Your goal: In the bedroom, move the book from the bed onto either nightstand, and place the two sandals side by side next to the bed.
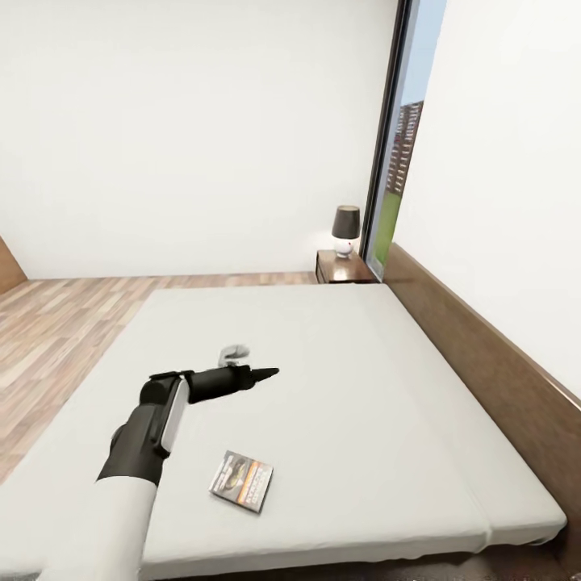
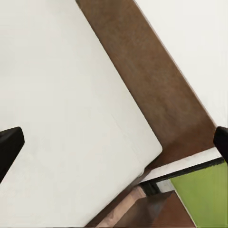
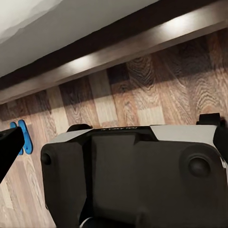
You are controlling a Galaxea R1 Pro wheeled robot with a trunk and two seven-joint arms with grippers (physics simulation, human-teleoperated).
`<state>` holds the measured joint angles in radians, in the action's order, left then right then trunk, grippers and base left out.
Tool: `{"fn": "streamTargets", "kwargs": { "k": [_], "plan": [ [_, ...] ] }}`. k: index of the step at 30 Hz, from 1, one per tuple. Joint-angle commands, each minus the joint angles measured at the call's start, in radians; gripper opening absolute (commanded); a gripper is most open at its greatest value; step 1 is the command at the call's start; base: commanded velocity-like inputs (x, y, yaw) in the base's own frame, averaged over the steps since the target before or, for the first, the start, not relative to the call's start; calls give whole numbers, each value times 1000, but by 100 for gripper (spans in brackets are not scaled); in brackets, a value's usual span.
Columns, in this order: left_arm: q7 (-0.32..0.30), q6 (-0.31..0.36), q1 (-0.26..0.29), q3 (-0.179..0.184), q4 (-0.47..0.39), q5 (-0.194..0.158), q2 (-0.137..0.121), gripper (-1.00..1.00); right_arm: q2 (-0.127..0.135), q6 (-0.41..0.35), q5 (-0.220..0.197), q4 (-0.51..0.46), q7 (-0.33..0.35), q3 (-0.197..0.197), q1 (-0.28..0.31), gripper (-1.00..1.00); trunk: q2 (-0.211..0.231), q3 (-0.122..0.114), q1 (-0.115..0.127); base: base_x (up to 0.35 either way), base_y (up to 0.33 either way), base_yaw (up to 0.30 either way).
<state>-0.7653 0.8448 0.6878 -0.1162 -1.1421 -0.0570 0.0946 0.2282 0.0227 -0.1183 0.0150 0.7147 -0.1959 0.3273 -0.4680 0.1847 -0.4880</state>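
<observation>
My left gripper [image 1: 270, 372] sticks out over the bed [image 1: 339, 379], above the middle of the mattress. In my left wrist view its two fingertips [image 2: 9, 145] sit far apart at the two edges, with mattress and headboard between them. So it is wide open. It holds nothing and touches nothing.

My right gripper [image 3: 114, 142] hangs well above the wood floor [image 3: 142, 90], next to the dark side of the bed. Its two dark fingertips show at the two edges, wide apart, with nothing held between them.

The book [image 1: 241, 481] lies flat on the mattress, close to the near edge of the bed and a bit nearer to me than my left gripper. It is turned a little. Its orange band is on the right part of the cover.

The nightstand [image 1: 345, 267] stands at the far corner by the headboard, with a lamp [image 1: 345, 229] on it.

The two blue sandals [image 3: 23, 137] lie on the floor, close together, side by side.
</observation>
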Motion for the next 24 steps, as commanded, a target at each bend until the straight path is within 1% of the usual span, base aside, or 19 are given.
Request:
{"fn": "streamTargets", "kwargs": {
  "k": [1, 3, 4, 6, 7, 8, 10, 11, 13, 15, 18, 24],
  "plan": [
    [56, 2, 11, -24, 19, -35, 7, 100, 0, 2, -9, 2, 4, 4, 1, 100, -2, 4, 0, 0, 0, 0],
    [101, -14, 17, -40, 40, -73, 11, 100, 0, 2, -9, 2, 4, 4, 1, 100, -2, 7, 0, 0, 0, 0],
    [137, -36, 20, -51, 66, -113, 13, 100, 0, 2, -9, 2, 4, 4, 1, 100, -2, 8, 0, 0, 0, 0],
    [168, -60, 23, -57, 97, -148, 15, 100, 0, 2, -8, 2, 4, 4, 1, 100, -2, 11, 0, 0, 0, 0],
    [200, -82, 24, -62, 130, -173, 15, 100, 0, 2, -8, 2, 3, 4, 1, 100, -2, 13, 0, 0, 0, 0],
    [218, -90, 25, -63, 146, -182, 15, 100, 0, 2, -8, 2, 3, 4, 1, 100, -2, 14, 0, 0, 0, 0],
    [310, -111, 26, -67, 188, -204, 15, 100, 0, 2, -8, 2, 3, 4, 1, 100, -2, 17, 0, 0, 0, 0],
    [337, -114, 26, -67, 194, -207, 16, 100, 0, 2, -8, 2, 3, 4, 1, 100, -2, 19, 0, 0, 0, 0],
    [444, -121, 27, -68, 207, -217, 19, 100, 0, 2, -8, 2, 3, 4, 1, 100, -2, 22, 0, 0, 0, 0],
    [534, -132, 27, -68, 215, -222, 30, 100, 0, 2, -8, 2, 3, 4, 1, 100, -2, 25, 0, 0, 0, 6],
    [568, -158, 28, -68, 217, -224, 33, 100, 0, 2, -8, 1, 3, 4, 1, 100, -2, 29, 0, 0, 0, 37],
    [582, -175, 28, -66, 219, -225, 36, 100, 0, 2, -8, 1, 3, 4, 1, 100, -2, 38, 0, 0, 0, 67]
  ]
}}
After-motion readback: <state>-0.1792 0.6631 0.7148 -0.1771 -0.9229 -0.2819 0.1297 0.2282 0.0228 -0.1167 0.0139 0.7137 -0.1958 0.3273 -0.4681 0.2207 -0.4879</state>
